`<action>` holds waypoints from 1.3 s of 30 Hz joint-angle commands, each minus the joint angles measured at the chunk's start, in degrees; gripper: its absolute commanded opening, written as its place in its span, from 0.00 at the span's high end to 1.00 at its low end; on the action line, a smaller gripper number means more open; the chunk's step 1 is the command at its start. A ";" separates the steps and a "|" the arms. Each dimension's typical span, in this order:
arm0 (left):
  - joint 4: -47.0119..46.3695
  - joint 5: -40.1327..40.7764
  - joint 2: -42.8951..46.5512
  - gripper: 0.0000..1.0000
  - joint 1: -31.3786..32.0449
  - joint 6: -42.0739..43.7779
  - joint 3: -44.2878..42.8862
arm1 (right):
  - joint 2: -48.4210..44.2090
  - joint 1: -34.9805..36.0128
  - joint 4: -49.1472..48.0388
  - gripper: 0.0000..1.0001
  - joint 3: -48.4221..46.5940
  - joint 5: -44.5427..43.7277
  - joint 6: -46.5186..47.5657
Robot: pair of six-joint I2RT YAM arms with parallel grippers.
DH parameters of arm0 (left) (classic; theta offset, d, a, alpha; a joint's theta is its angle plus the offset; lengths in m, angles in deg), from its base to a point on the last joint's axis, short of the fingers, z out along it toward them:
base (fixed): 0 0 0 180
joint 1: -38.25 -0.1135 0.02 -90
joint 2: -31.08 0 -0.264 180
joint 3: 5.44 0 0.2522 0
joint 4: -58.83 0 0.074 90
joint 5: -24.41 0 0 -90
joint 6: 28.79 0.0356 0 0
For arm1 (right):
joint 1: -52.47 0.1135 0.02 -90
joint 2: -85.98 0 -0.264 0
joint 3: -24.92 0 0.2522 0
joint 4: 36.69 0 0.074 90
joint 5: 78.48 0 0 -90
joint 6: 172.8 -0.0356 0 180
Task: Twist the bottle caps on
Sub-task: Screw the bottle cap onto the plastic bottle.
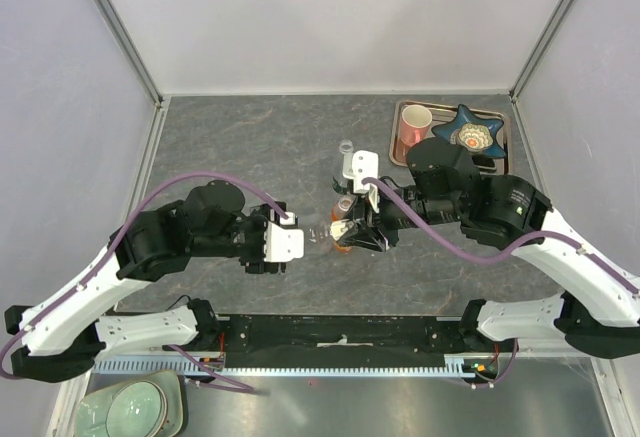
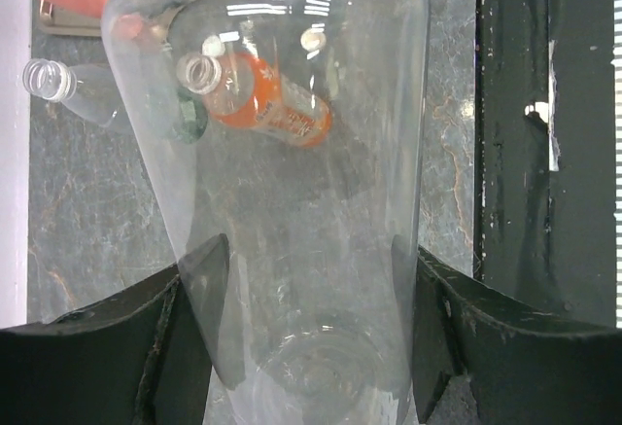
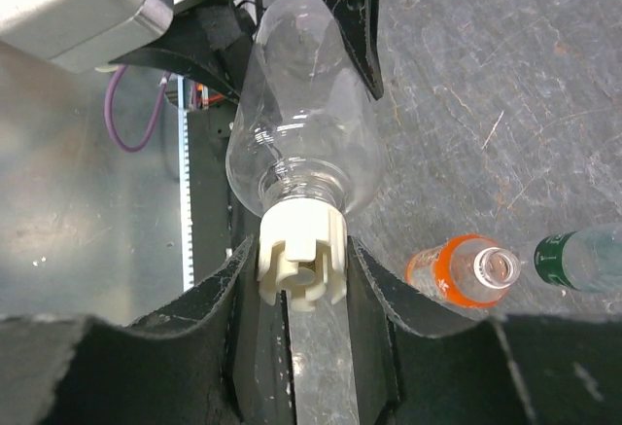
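My left gripper (image 1: 303, 241) (image 2: 316, 337) is shut on the base of the clear bottle (image 1: 318, 234) (image 2: 292, 201) and holds it level above the table. My right gripper (image 1: 346, 231) (image 3: 301, 284) is shut on a white ribbed bottle cap (image 3: 301, 255) that sits on this bottle's neck (image 3: 301, 143). The orange bottle (image 1: 343, 247) (image 3: 452, 274) (image 2: 267, 104) stands on the table below, its mouth open. The green-label bottle (image 1: 346, 149) (image 3: 583, 260) (image 2: 92, 94) stands beside it, also uncapped. Another cap shows on the table near the orange bottle.
A tray (image 1: 500, 152) at the back right holds a pink mug (image 1: 415, 122) and a blue star-shaped dish (image 1: 475, 135). Pale bowls (image 1: 130, 407) sit below the table's near left edge. A black rail (image 1: 340, 332) runs along the near edge.
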 commanded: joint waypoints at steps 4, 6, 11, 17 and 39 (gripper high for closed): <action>-15.52 1.74 -2.64 0.88 -0.20 -8.15 -5.35 | 3.05 1.43 -6.67 0.87 1.14 5.33 -5.89; -15.70 0.78 -2.99 0.89 -0.11 -8.24 -5.35 | 4.63 2.04 -5.62 0.86 0.44 4.55 -6.51; -16.66 0.86 -3.61 0.89 0.24 -8.23 -5.27 | 7.62 3.97 -4.82 0.80 -2.12 -0.19 -7.91; -21.23 2.53 -2.29 0.98 0.15 -13.58 -4.39 | 6.93 6.87 -13.25 0.77 -0.98 -9.07 -12.48; -37.23 2.70 1.58 0.94 0.06 -21.33 -0.26 | 12.38 15.58 -5.33 0.68 -13.11 -31.49 -15.13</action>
